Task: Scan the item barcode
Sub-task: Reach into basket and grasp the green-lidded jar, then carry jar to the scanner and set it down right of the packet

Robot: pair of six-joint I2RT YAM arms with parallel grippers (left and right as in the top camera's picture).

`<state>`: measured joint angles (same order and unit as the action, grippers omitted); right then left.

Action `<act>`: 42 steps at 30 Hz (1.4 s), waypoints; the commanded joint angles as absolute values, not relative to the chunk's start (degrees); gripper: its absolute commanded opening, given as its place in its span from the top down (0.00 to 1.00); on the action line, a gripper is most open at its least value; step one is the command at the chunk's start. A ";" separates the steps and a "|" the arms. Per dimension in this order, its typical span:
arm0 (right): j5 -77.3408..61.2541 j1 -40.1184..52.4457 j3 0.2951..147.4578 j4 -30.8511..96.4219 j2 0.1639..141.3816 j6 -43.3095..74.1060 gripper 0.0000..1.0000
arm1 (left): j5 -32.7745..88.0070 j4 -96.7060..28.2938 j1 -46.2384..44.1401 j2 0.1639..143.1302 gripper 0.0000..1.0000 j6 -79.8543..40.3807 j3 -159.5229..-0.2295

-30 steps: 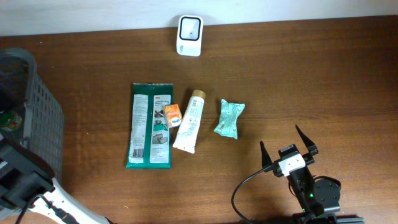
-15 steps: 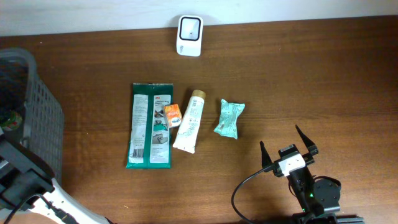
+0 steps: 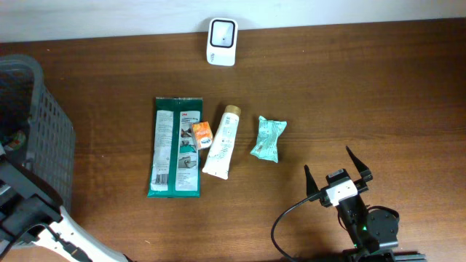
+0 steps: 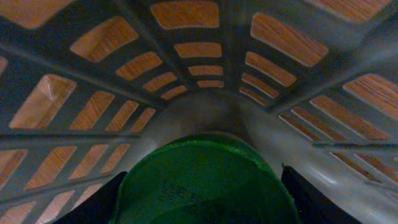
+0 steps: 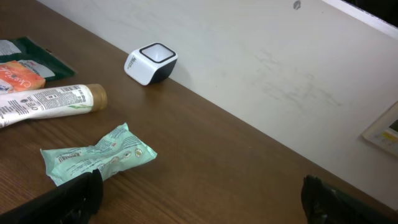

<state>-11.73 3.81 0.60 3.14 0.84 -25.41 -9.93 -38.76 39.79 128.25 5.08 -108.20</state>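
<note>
The green round-topped item (image 4: 202, 180), deep in the grey basket (image 4: 205, 115), looks stiff, light and smooth, best pinched across its sides, where the left fingers (image 4: 99, 202) flank it, clench impossible to tell; the right fingers (image 5: 74, 199) gape empty over the desk (image 3: 364, 94).

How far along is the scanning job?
Done: nothing visibly; no item is at the scanner. In hand: the left pincer straddles a green item inside the basket, grip unclear. Left: lift it out, show its barcode to the scanner. The right pincer is open.
</note>
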 commanded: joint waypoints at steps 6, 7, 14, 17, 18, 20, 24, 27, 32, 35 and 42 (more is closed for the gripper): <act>-12.03 4.12 0.32 3.42 0.51 -25.06 0.02 | -8.56 -39.59 39.40 125.73 0.64 5.50 -108.71; -12.03 4.12 0.32 3.42 0.51 -25.04 0.02 | -8.56 -39.77 39.38 124.14 0.64 5.21 -108.71; -12.03 4.12 0.32 3.42 0.51 -25.04 0.02 | -7.01 -43.75 39.38 110.59 0.64 0.12 -108.71; -12.03 4.12 0.32 3.42 0.51 -25.04 0.02 | -5.32 -44.29 39.38 104.55 0.64 -0.67 -108.71; -12.03 4.12 0.32 3.42 0.51 -25.04 0.02 | -4.03 -44.27 39.38 102.08 0.65 -0.69 -108.71; -12.03 4.12 0.32 3.42 0.51 -25.04 0.02 | -2.79 -44.25 38.87 96.57 0.65 -2.52 -108.71; -12.03 4.12 0.32 3.42 0.51 -25.04 0.02 | 0.78 -44.38 33.89 87.79 0.65 -4.54 -108.71; -12.03 4.12 0.32 3.42 0.51 -25.04 0.02 | 0.86 -44.45 26.09 83.46 0.66 -4.51 -108.71; -12.03 4.12 0.32 3.42 0.51 -25.04 0.02 | 0.69 -47.27 10.94 82.15 0.65 -4.54 -108.68; -12.03 4.12 0.32 3.42 0.51 -25.04 0.02 | 0.67 -49.41 2.22 84.25 0.66 -4.51 -108.68; -12.03 4.12 0.32 3.42 0.51 -25.06 0.02 | 0.71 -50.43 -14.00 93.56 0.66 -4.54 -108.68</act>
